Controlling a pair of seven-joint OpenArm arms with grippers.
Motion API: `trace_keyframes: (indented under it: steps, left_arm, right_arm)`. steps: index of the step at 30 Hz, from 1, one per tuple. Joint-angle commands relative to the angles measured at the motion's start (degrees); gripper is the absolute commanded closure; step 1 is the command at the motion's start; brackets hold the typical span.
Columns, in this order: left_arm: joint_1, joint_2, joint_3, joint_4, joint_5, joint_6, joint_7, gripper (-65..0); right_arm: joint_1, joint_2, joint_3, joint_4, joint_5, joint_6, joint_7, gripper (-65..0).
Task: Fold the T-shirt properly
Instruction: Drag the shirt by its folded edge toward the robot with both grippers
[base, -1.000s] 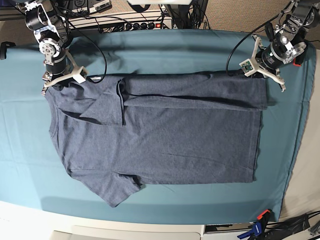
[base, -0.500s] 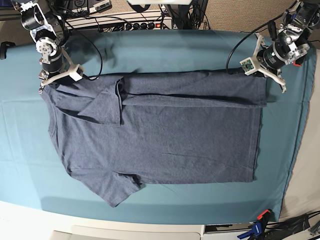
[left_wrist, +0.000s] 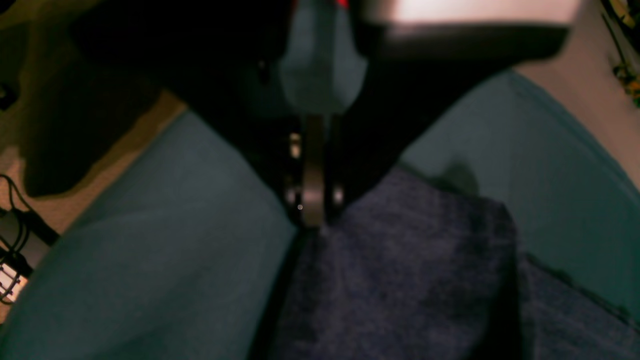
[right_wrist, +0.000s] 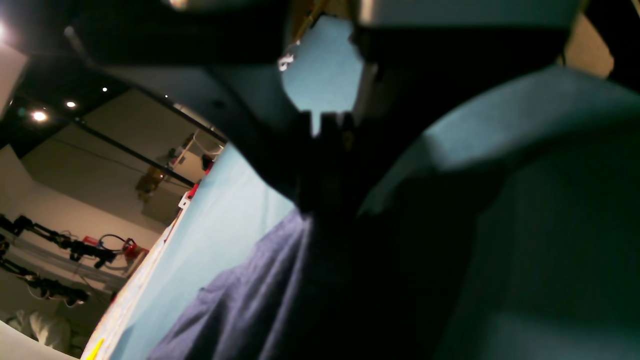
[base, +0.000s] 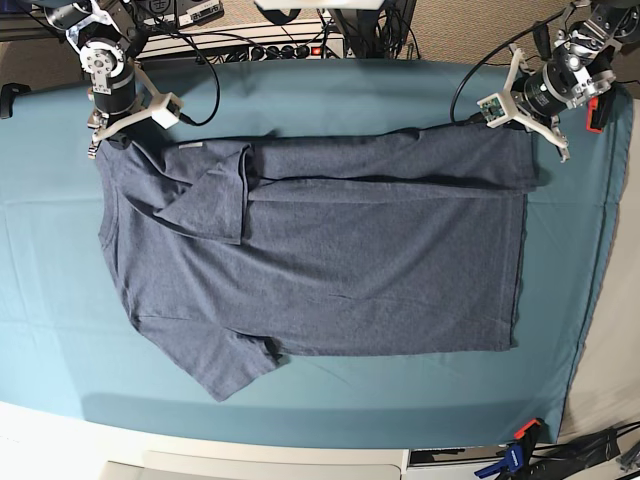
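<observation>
T-shirt (base: 350, 265) lies on the teal cloth (base: 60, 320) across the middle of the base view, its far edge below the upper frame edge. Bare cloth runs above it, along both sides and beneath its bottom edge. Its long axis runs left to right; one sleeve points down at lower left, and a flap is folded over at upper left. Left fingers (left_wrist: 315, 215) are clenched on the upper right corner, right fingers (right_wrist: 330, 210) on the upper left corner.
</observation>
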Motion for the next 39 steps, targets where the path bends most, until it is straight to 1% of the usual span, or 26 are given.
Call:
trace_keyframes:
  steps: [1,8,10,15,18,25,30,34,39]
  left_arm:
    - [0.3,-1.1,-0.4,0.9,0.0,0.3,0.2,0.0]
    - [0.5,-1.1,-0.4,0.9,0.0,0.3,2.0,0.0]
    - [0.7,-1.1,-0.4,0.9,0.0,0.3,2.0,0.0]
    - [2.8,-1.1,-0.4,1.4,0.2,0.3,2.0,0.0]
    - [4.4,-1.1,-0.4,1.9,1.7,0.4,2.0,0.0]
    - [7.3,-1.1,-0.4,2.6,2.4,2.4,2.1,0.0]
    - [7.2,-1.1,-0.4,2.8,3.5,2.3,2.4,0.0]
    - [7.3,-1.1,-0.4,2.9,3.4,2.3,2.4,0.0]
    - [9.3,-1.1,-0.4,4.4,3.7,2.3,2.4,0.0]
  right_arm:
    - [-0.4,1.6,0.5,0.9,-1.3,-0.8,-1.3,0.0]
    - [-4.7,5.7,0.5,0.9,-2.4,-0.9,-2.9,0.0]
    - [-5.8,6.4,0.6,0.9,-2.4,-1.2,-3.2,0.0]
    - [-7.4,6.5,0.6,0.9,-2.8,-1.7,-3.7,0.0]
    - [-7.7,6.5,0.6,0.9,-2.8,-1.7,-3.8,0.0]
    - [-8.7,6.5,0.6,0.9,-2.8,-1.7,-3.4,0.0]
    - [-11.4,6.5,0.6,1.1,-2.8,-1.8,-3.2,0.0]
    - [-13.8,6.5,0.6,1.1,-2.9,-2.5,-3.0,0.0]
    - [-17.1,6.5,0.6,2.6,-3.4,-2.5,-2.6,0.0]
